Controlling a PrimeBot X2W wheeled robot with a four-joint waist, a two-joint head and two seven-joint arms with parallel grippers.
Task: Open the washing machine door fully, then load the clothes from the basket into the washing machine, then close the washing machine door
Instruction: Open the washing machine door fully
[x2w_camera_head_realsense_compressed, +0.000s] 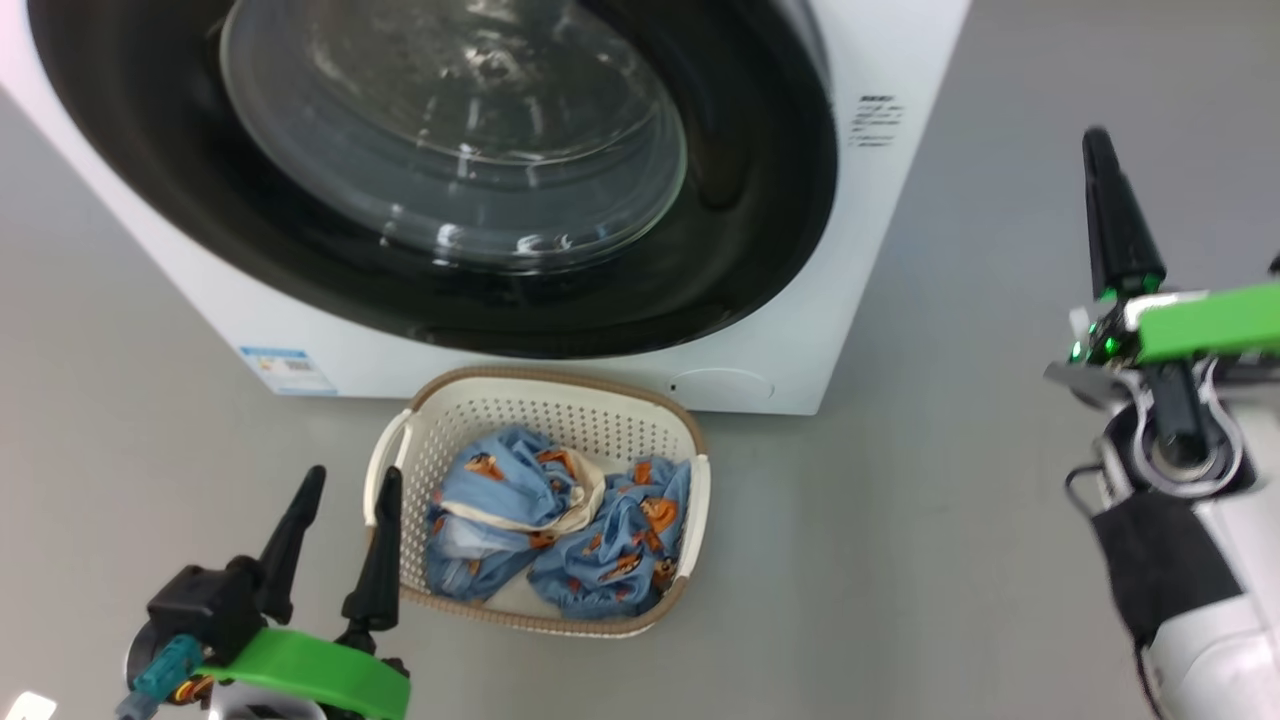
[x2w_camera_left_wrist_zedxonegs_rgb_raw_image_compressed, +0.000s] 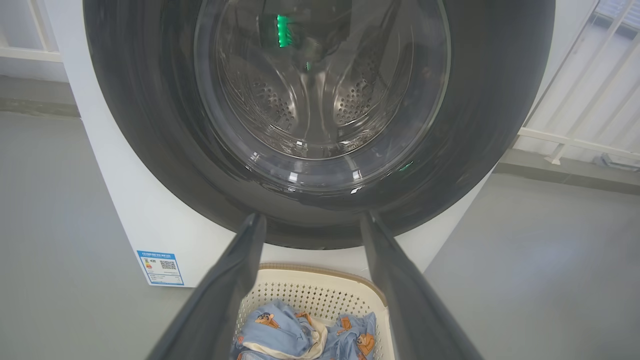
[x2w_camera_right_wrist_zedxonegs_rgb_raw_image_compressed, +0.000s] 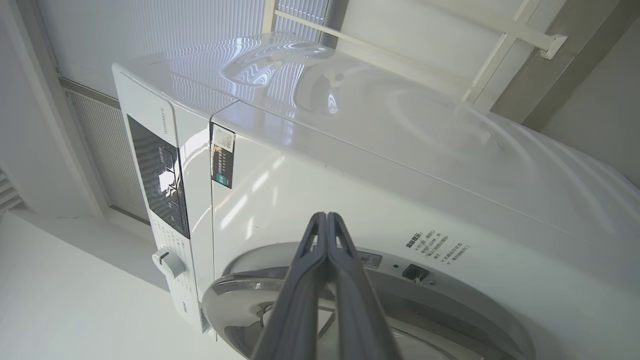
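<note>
The washing machine (x2w_camera_head_realsense_compressed: 880, 250) stands white and boxy ahead, with its round black door (x2w_camera_head_realsense_compressed: 760, 200) standing ajar. Through the door glass (x2w_camera_left_wrist_zedxonegs_rgb_raw_image_compressed: 320, 90) the steel drum shows. The cream basket (x2w_camera_head_realsense_compressed: 560, 410) sits on the floor just before the machine, holding the light blue printed clothes (x2w_camera_head_realsense_compressed: 560, 530). My left gripper (x2w_camera_head_realsense_compressed: 353, 472) is open beside the basket's left handle, its fingers (x2w_camera_left_wrist_zedxonegs_rgb_raw_image_compressed: 240, 280) framing the basket (x2w_camera_left_wrist_zedxonegs_rgb_raw_image_compressed: 320, 292) and clothes (x2w_camera_left_wrist_zedxonegs_rgb_raw_image_compressed: 280, 330). My right gripper (x2w_camera_head_realsense_compressed: 1097, 140) is shut on nothing, off the machine's right side, and its closed tips (x2w_camera_right_wrist_zedxonegs_rgb_raw_image_compressed: 326, 216) point at the machine's upper front.
Grey floor surrounds the machine. A blue label sticker (x2w_camera_head_realsense_compressed: 285, 368) marks its lower left front. The control panel (x2w_camera_right_wrist_zedxonegs_rgb_raw_image_compressed: 160, 185) and a dial knob (x2w_camera_right_wrist_zedxonegs_rgb_raw_image_compressed: 169, 260) sit on its top strip. A white railing (x2w_camera_left_wrist_zedxonegs_rgb_raw_image_compressed: 575, 115) runs behind on the right.
</note>
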